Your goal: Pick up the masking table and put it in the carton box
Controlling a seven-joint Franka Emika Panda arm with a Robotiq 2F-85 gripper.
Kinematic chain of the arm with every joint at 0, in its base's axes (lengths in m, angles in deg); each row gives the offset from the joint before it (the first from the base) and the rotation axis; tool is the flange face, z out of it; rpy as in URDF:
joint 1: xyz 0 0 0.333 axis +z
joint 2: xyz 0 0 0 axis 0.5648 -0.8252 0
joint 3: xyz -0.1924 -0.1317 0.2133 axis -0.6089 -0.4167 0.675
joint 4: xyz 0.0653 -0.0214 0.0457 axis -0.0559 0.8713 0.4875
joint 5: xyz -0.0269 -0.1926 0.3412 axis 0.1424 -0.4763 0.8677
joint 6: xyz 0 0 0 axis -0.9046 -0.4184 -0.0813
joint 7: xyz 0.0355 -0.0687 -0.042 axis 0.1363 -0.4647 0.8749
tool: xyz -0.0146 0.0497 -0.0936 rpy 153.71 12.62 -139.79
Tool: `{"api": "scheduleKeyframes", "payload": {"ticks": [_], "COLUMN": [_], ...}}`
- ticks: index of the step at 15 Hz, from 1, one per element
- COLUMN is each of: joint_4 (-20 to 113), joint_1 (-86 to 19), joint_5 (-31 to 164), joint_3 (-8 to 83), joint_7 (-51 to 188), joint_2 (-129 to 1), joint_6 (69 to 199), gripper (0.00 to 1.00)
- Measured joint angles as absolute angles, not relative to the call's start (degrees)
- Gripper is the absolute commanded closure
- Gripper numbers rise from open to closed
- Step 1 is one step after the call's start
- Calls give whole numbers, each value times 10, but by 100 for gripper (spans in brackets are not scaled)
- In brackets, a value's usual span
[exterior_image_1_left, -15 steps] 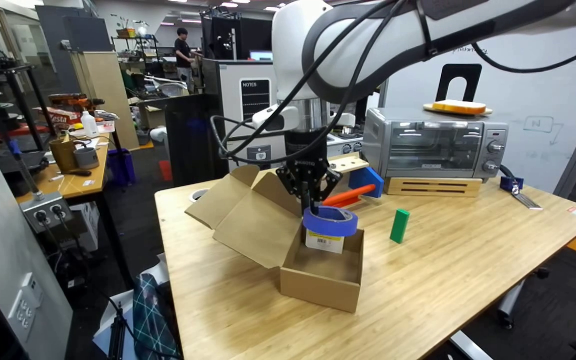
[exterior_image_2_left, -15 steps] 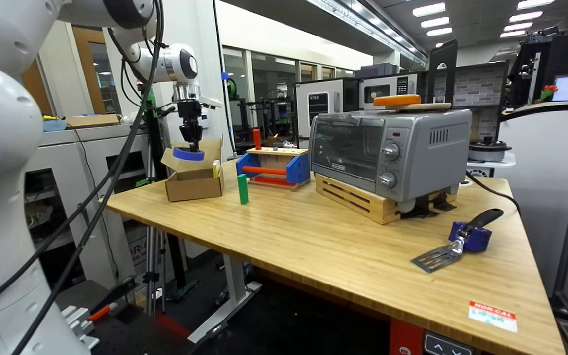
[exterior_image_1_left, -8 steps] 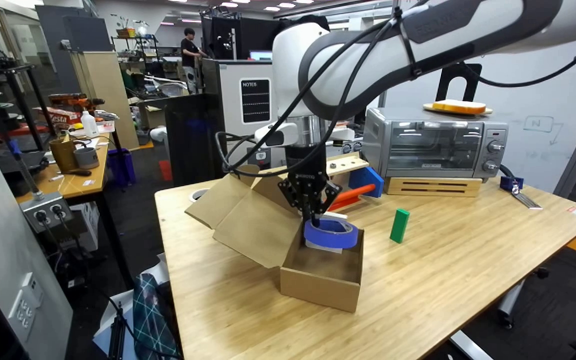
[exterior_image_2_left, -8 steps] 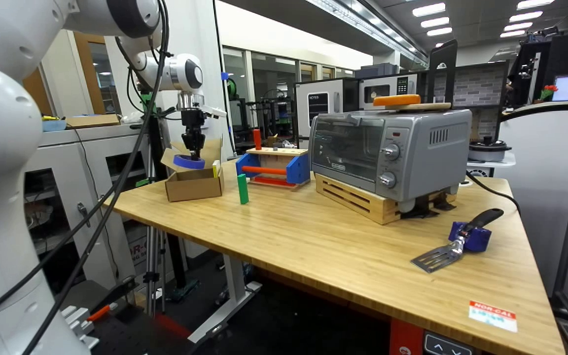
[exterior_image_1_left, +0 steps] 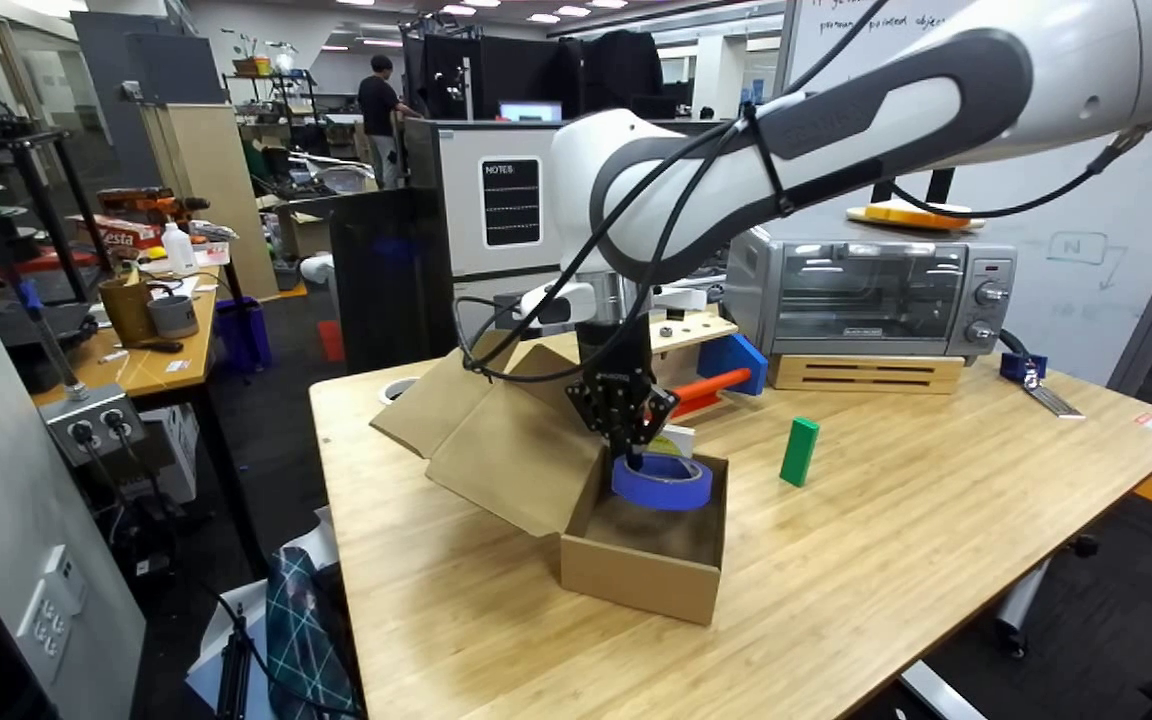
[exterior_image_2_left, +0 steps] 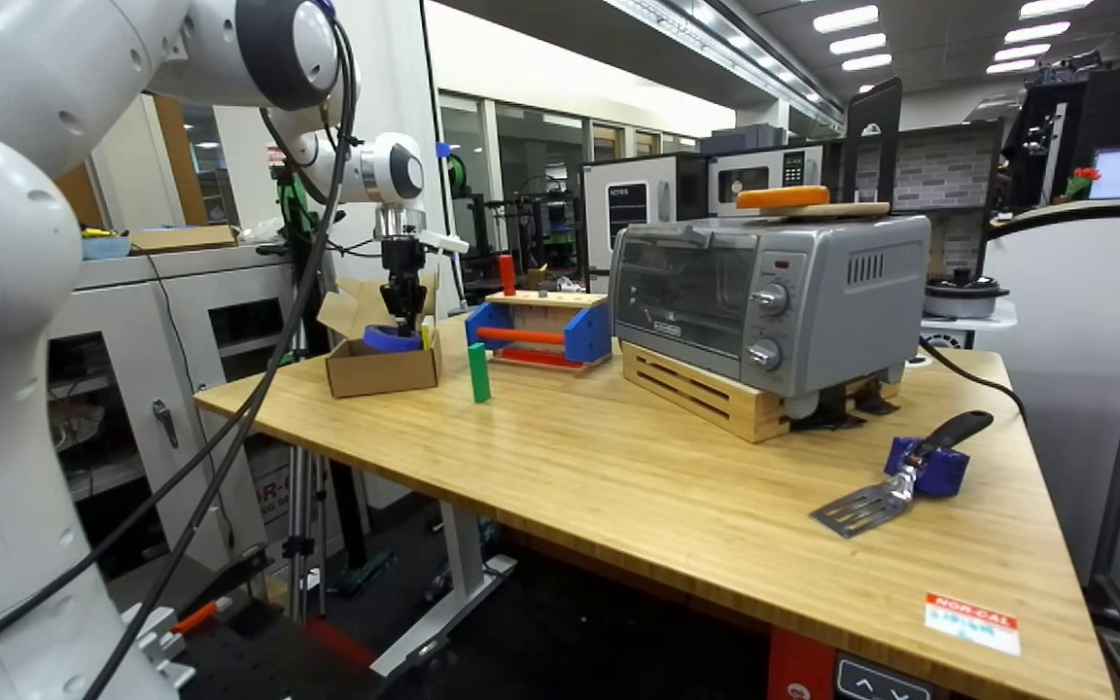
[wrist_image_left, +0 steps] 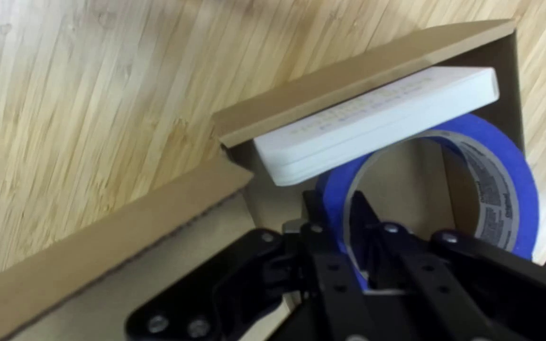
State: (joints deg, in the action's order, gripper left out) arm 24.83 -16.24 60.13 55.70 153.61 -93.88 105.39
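Observation:
The masking tape is a blue ring of tape (exterior_image_1_left: pixel 664 495), also visible in an exterior view (exterior_image_2_left: pixel 387 340) and in the wrist view (wrist_image_left: pixel 522 175). My gripper (wrist_image_left: pixel 338 203) is shut on one side of the ring, one finger inside the hollow and one outside. The gripper (exterior_image_1_left: pixel 628 460) points down over the carton box (exterior_image_1_left: pixel 641 585), a brown cardboard box that stands open on the table. The ring is inside the box walls, roughly at rim height in an exterior view (exterior_image_2_left: pixel 380 377). Whether its underside touches the box floor is hidden.
A small white box (wrist_image_left: pixel 377 125) leans inside the carton, close beside the ring. The carton's flaps (exterior_image_1_left: pixel 516 450) stick out to one side. A green block (exterior_image_1_left: pixel 800 452), a red-and-blue toy set (exterior_image_2_left: pixel 587 333), a toaster oven (exterior_image_1_left: pixel 871 290) and a spatula (exterior_image_2_left: pixel 871 501) are on the table.
My gripper has moved down with the tape ring in its grip, from above the carton box to within its walls. The box and the other things on the table have not moved.

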Motion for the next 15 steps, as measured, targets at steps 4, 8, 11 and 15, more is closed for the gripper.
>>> {"api": "scheduleKeyframes", "payload": {"ticks": [4, 8, 11, 15], "joint_4": [247, 247, 247, 246], "joint_1": [-160, -160, -160, -160], "joint_5": [601, 601, 601, 604], "joint_3": [558, 559, 560, 565], "joint_7": [1532, 1531, 1531, 1535], "joint_2": [-946, -945, -945, -943], "joint_6": [1052, 1051, 1051, 1051], "gripper": [96, 96, 59, 38]}}
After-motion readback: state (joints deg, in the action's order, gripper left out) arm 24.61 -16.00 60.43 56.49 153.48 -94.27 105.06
